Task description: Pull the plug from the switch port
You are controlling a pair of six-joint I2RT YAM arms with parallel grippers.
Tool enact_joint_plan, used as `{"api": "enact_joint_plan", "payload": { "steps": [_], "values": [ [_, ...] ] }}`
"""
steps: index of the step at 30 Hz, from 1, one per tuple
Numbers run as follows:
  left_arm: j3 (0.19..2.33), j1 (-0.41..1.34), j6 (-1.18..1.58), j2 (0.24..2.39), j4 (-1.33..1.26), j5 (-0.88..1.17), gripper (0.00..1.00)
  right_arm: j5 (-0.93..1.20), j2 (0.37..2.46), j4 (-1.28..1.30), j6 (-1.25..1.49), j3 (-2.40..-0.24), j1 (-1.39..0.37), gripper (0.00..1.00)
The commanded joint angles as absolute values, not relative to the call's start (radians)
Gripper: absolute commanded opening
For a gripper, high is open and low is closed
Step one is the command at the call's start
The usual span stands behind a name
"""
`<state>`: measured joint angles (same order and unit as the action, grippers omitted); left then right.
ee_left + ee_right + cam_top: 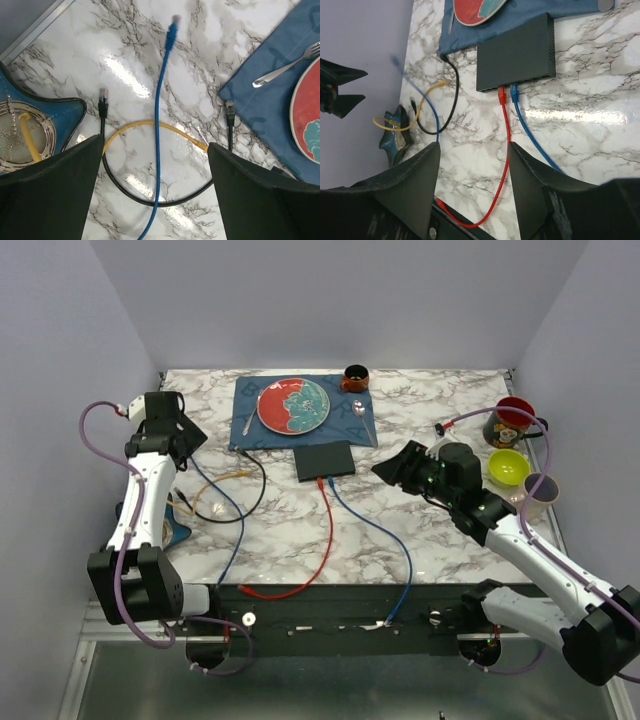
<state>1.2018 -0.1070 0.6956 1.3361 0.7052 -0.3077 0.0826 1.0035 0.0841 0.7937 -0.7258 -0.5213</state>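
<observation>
The switch [324, 460] is a flat dark box at the table's middle, against the blue placemat; it also shows in the right wrist view [516, 54]. A red plug [502, 95] and a blue plug [514, 92] sit in its near edge, their cables running toward the front edge. My right gripper [392, 468] is open and empty, just right of the switch. My left gripper [188, 435] is open and empty at the far left, above loose cables: a free blue plug [172, 31], black plugs [103, 100] and a yellow cable [150, 123].
A red-green plate [293, 405] and fork lie on the blue placemat [252, 430], with a brown cup [355, 376] behind. A red mug [510, 422], yellow bowl [508, 467] and another cup [541, 488] stand at the right. A blue star dish [172, 530] sits left.
</observation>
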Motion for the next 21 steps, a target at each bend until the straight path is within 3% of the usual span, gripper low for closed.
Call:
{"api": "enact_joint_plan", "payload": {
  "steps": [1,9,13,19,21],
  "values": [
    [1.217,-0.118,0.710,1.194,0.648,-0.197,0.99,0.097,1.023,0.092,0.738,-0.709,-0.518,0.64],
    [0.904,0.178,0.800,0.972,0.168,-0.035,0.99,0.169,1.187,-0.027,0.759,-0.706,-0.517,0.63],
    [0.871,0.313,0.836,1.156,0.097,0.050,0.99,0.248,1.349,-0.075,0.752,-0.732,-0.518,0.61],
    [0.896,0.365,0.831,1.382,0.005,0.183,0.98,0.367,1.517,-0.193,0.781,-0.765,-0.518,0.57],
    [0.916,0.379,0.821,1.420,-0.017,0.178,0.93,0.373,1.575,-0.227,0.793,-0.787,-0.518,0.56]
  ]
}}
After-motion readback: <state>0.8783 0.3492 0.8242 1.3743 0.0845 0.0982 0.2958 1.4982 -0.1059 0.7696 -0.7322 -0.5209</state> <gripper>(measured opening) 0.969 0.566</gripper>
